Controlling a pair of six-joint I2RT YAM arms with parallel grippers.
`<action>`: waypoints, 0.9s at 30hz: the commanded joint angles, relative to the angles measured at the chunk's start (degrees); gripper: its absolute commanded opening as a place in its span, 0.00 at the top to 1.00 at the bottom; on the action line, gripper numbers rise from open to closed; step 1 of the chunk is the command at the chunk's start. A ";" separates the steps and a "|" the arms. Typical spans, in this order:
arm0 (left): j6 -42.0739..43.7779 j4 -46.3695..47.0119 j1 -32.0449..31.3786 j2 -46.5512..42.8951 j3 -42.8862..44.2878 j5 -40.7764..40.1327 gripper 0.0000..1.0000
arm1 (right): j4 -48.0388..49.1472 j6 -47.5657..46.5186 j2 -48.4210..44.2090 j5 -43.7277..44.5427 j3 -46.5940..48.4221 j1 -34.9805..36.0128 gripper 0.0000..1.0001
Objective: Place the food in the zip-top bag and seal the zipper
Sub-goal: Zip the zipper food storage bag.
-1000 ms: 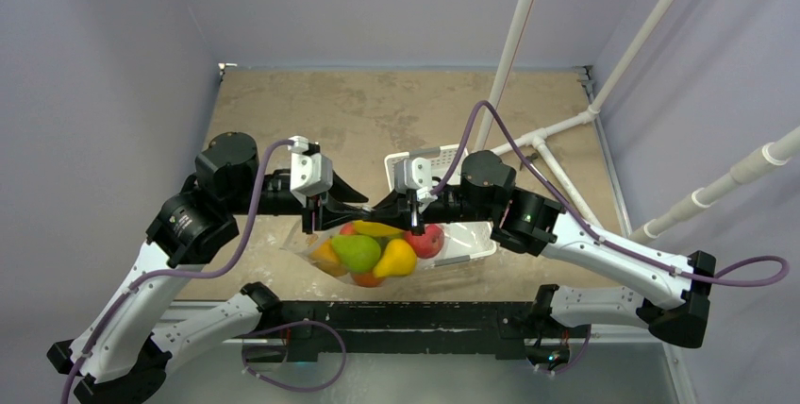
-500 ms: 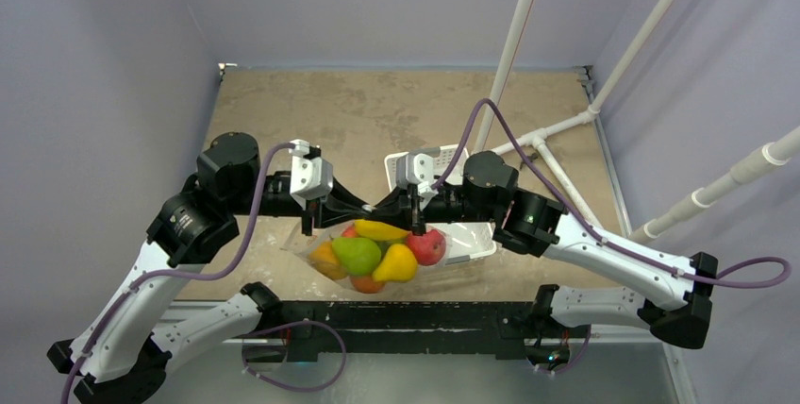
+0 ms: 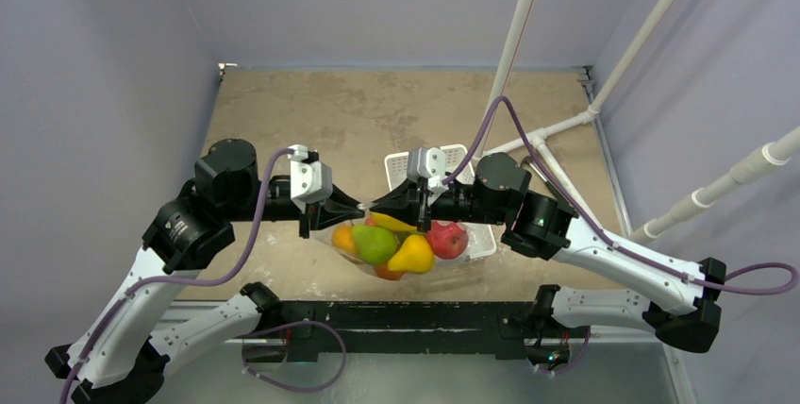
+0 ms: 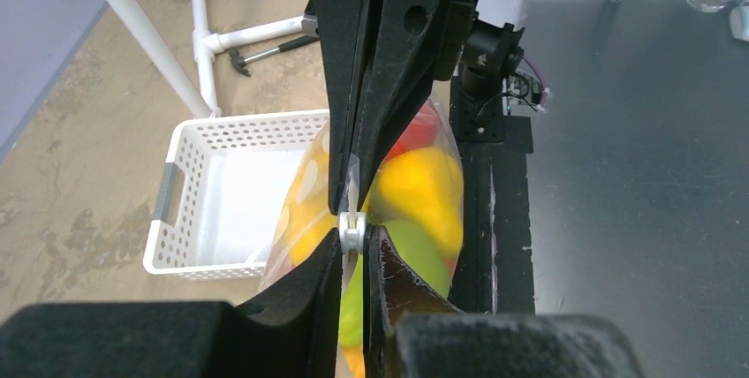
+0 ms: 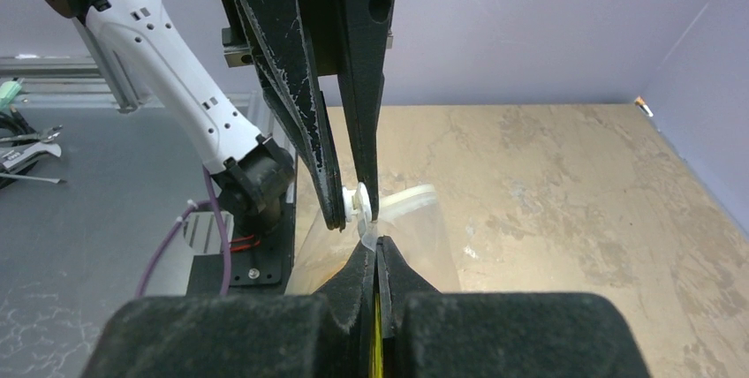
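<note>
The clear zip-top bag [image 3: 396, 251] hangs between my two grippers, which meet tip to tip above it. Inside it sits the food: a green pear [image 3: 375, 244], a yellow fruit [image 3: 412, 253], a red one [image 3: 449, 237] and an orange one [image 3: 345, 237]. My left gripper [image 4: 353, 241] is shut on the small white slider [image 4: 351, 230] of the zipper. My right gripper [image 5: 376, 247] is shut flat on the bag's top edge [image 5: 366, 230] right beside that slider. The yellow fruit [image 4: 424, 188] and the green fruit [image 4: 399, 263] press against the bag wall below the left fingers.
The white perforated tray [image 3: 479, 239] stands on the tan table just behind and right of the bag; in the left wrist view the tray [image 4: 203, 184] is bare inside. White pipes [image 3: 557, 130] run across the table's right rear. The black base rail [image 3: 406, 314] lies at the near edge.
The left jaws have narrowed onto the white slider. The right wrist and the bag of fruit have shifted a little right and upward.
</note>
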 commanded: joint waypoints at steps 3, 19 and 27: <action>0.51 -5.93 -0.14 -0.46 -0.58 -4.95 1.00 | 7.01 0.91 -3.01 2.37 2.05 -0.10 1.00; -0.80 -13.20 -0.13 -1.77 2.71 -11.44 1.00 | 12.35 2.57 -1.71 1.48 -0.39 -0.10 1.00; -3.46 -16.58 -0.18 -2.29 3.07 -16.71 1.00 | 14.30 2.84 -1.01 3.75 -0.46 -0.10 1.00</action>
